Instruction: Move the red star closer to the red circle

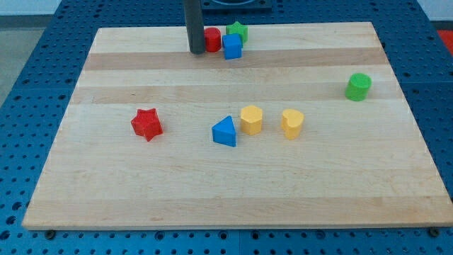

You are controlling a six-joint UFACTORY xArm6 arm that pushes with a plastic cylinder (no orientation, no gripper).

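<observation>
Resting beside red circle [211, 39], my tip [197, 51], red star [146, 124] well apart.

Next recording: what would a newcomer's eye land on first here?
Probably the dark rod, my tip planted at the view's top just left of a tight cluster: red circle, blue cube and green star. Next, the red star alone at the board's left, far below that cluster.

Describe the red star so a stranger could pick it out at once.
On the wooden board, look to the view's left half, about midway down. The red star sits there alone, left of the blue triangular block. It is the only red piece with points; the red circle is at the top by my tip.
</observation>
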